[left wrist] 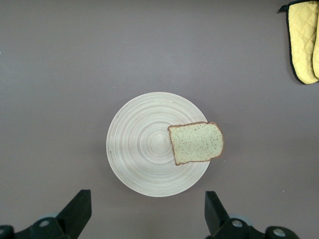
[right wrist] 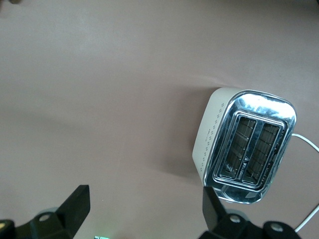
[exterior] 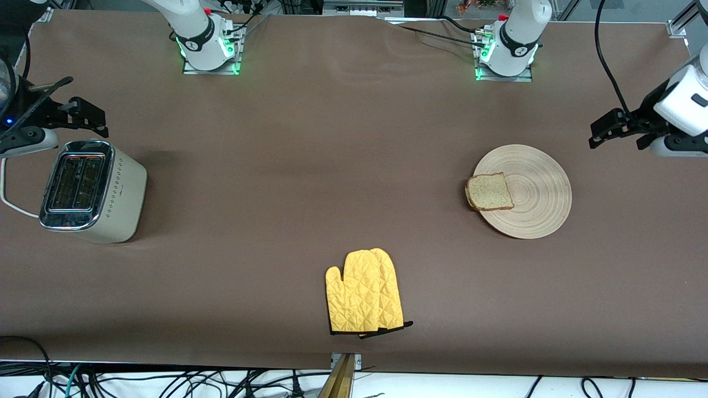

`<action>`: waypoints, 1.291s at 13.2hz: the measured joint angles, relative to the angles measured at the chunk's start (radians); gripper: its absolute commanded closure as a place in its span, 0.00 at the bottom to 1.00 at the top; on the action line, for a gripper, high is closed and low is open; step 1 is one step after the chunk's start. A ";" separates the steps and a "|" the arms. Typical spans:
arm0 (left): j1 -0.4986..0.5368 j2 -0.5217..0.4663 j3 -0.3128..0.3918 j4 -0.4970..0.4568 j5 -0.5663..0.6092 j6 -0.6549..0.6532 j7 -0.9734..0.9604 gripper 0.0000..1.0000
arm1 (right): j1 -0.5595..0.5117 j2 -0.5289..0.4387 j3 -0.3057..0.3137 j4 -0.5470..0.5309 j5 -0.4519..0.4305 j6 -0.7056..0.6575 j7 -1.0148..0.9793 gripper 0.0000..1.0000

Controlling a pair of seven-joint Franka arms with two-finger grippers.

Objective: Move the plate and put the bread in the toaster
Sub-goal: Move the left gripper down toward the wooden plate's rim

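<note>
Both claws are being held apart and empty: left gripper [exterior: 617, 132] beside the plate [exterior: 539, 190], right gripper [exterior: 83, 117] by the toaster [exterior: 113, 202]. Bread [exterior: 489, 192] is lying untouched, overhanging the plate's rim, so nothing is being carried yet.

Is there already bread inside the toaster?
No, both toaster slots look empty; the bread slice lies on the wooden plate.

No words, brand names or numbers can be read anywhere. The toaster [right wrist: 244, 144] carries a small triangular mark on the chrome strip between its two slots, with tiny lettering under it too small to make out. A faint dark mark sits on its cream side [exterior: 119, 188] beside the dotted pattern, also unreadable.
</note>
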 measured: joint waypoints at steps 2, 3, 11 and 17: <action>0.004 0.000 -0.006 -0.005 0.001 0.000 0.000 0.00 | 0.000 0.000 0.000 0.000 0.000 -0.020 0.000 0.00; 0.005 0.001 -0.006 -0.005 0.001 -0.001 0.000 0.00 | 0.000 0.000 0.001 0.000 0.000 -0.029 0.000 0.00; 0.007 0.003 -0.006 -0.005 0.001 -0.003 0.000 0.00 | 0.003 0.000 0.004 0.001 0.000 -0.033 0.002 0.00; 0.061 0.049 -0.005 -0.005 -0.058 -0.004 0.006 0.00 | 0.003 0.000 0.005 0.001 -0.001 -0.034 0.001 0.00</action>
